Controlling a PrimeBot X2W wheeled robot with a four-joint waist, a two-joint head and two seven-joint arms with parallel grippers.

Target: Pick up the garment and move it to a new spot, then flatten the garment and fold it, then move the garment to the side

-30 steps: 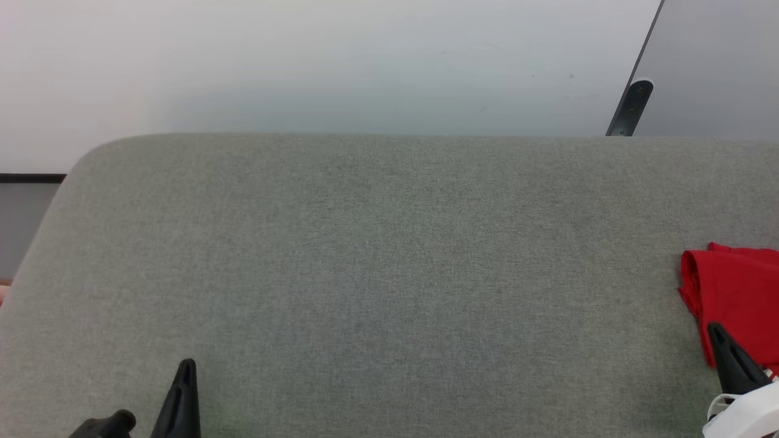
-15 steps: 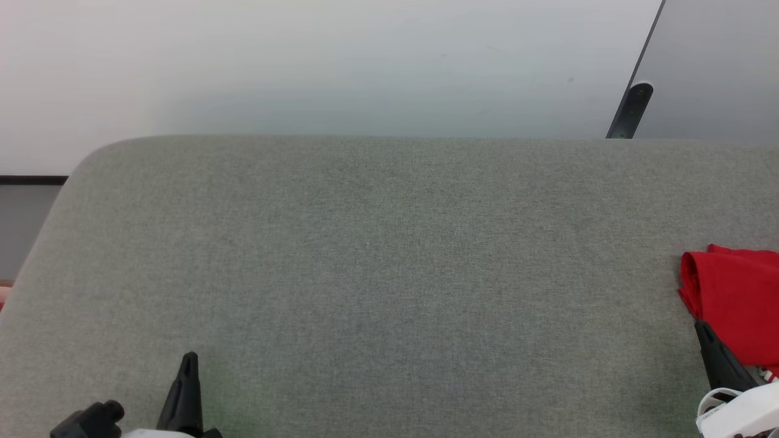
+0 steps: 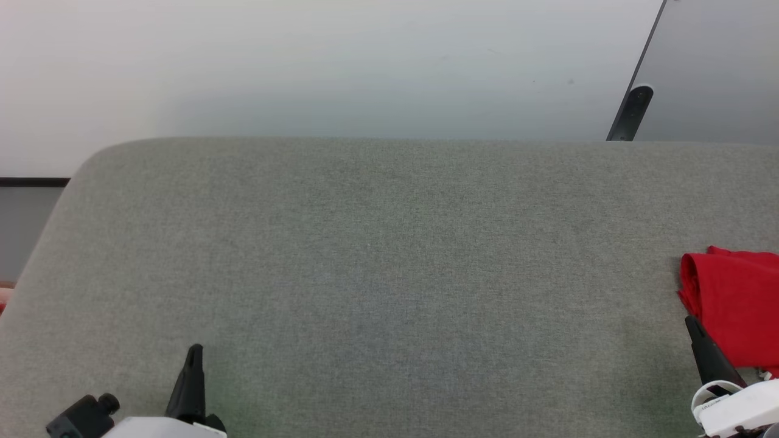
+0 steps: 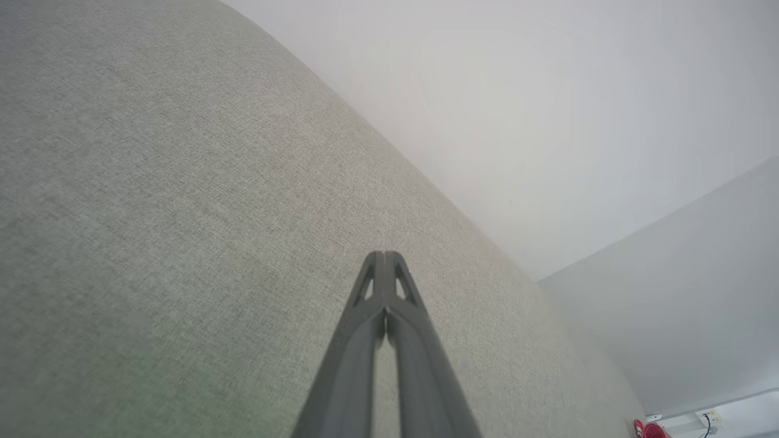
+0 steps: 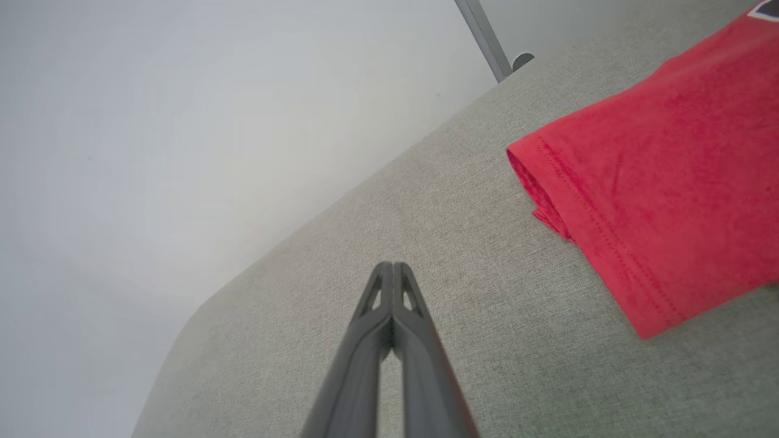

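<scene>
Left gripper (image 3: pixel 194 351) hovering lower left over grey cushion (image 3: pixel 389 255), fingers pressed together, gripping nothing, tip creeping forward versus a second ago. Right gripper (image 3: pixel 692 322) lower right, likewise closed and empty, sliding left, now just beside garment (image 3: pixel 736 298). Garment lying folded at cushion's far right.

It looks like a bare test room. A plain white wall (image 3: pixel 304 61) rises beyond a grey fabric-covered surface (image 3: pixel 389 274), a grey panel (image 3: pixel 718 67) far right.

The right gripper (image 5: pixel 392 267) (fingers pressed together) hovers beside the garment (image 5: pixel 657 176) on grey upholstery (image 5: pixel 365 213).
</scene>
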